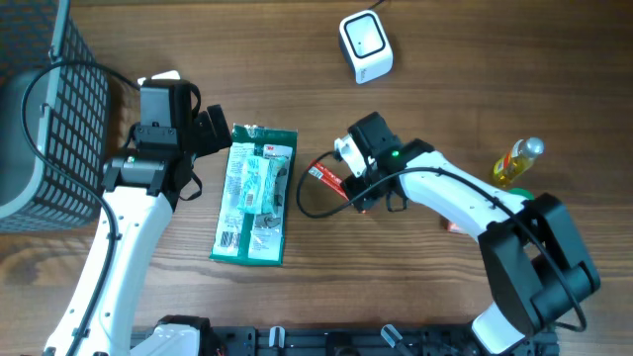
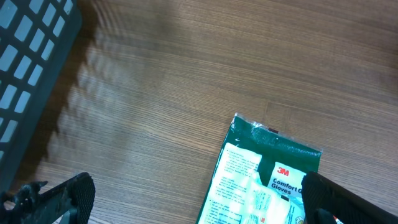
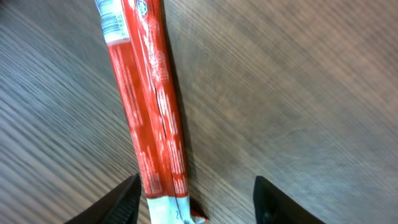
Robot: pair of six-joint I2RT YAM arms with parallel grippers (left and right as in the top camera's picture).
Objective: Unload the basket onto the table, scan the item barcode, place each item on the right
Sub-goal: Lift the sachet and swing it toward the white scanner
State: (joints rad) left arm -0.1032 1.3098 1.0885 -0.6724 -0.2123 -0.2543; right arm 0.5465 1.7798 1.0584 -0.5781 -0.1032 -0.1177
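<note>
Release step: right gripper [image 3: 198, 200] apart over red stick pack [image 3: 149, 106], seemingly loose; left gripper [image 2: 196, 194] apart, idle. Next: move away, leaving pack on table; scanner [image 1: 365, 44], 12 o'clock.

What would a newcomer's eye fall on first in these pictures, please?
A green glove packet lies flat mid-table, beside the open left gripper. To its right, a red stick packet lies on the wood between the fingers of the open right gripper, and a white scanner sits at the table's far side.
</note>
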